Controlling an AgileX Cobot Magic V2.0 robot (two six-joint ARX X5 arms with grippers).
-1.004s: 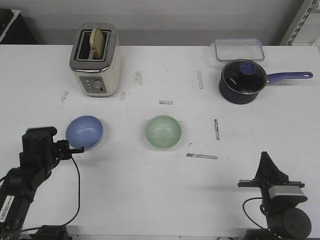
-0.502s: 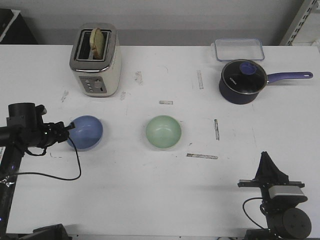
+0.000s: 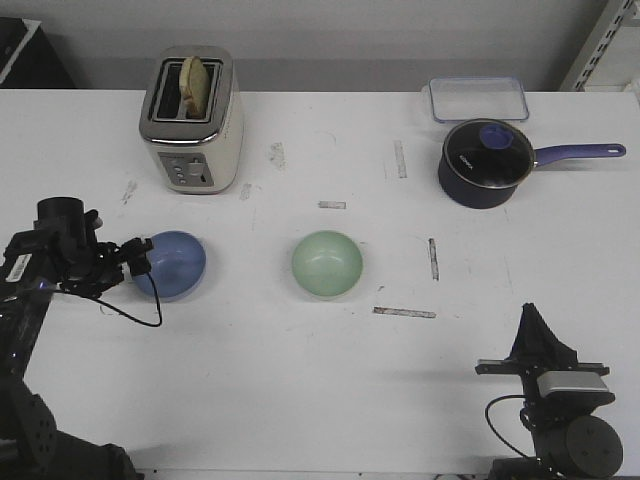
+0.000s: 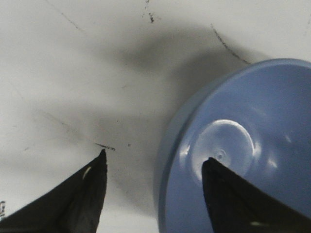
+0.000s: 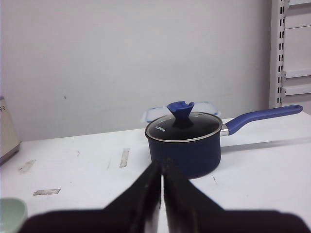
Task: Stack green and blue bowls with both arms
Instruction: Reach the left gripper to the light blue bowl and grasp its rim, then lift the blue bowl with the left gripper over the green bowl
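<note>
The light blue bowl (image 3: 172,263) sits on the white table at the left, and the pale green bowl (image 3: 327,263) sits a short way to its right. My left gripper (image 3: 141,256) is open at the blue bowl's left rim. In the left wrist view the left gripper (image 4: 155,155) straddles that rim: one finger is over the inside of the blue bowl (image 4: 252,121), the other over bare table. My right gripper (image 3: 527,312) rests shut and empty at the near right edge. The right gripper (image 5: 163,163) points toward the saucepan. An edge of the green bowl (image 5: 8,213) shows in the right wrist view.
A cream toaster (image 3: 190,120) with bread in it stands at the back left. A dark navy saucepan (image 3: 485,163) with a long handle and a clear lidded box (image 3: 478,98) are at the back right. Tape strips (image 3: 404,312) mark the table (image 3: 300,380).
My left arm lowered and opened its gripper at the blue bowl's left rim. Neither bowl nor the right arm has moved.
</note>
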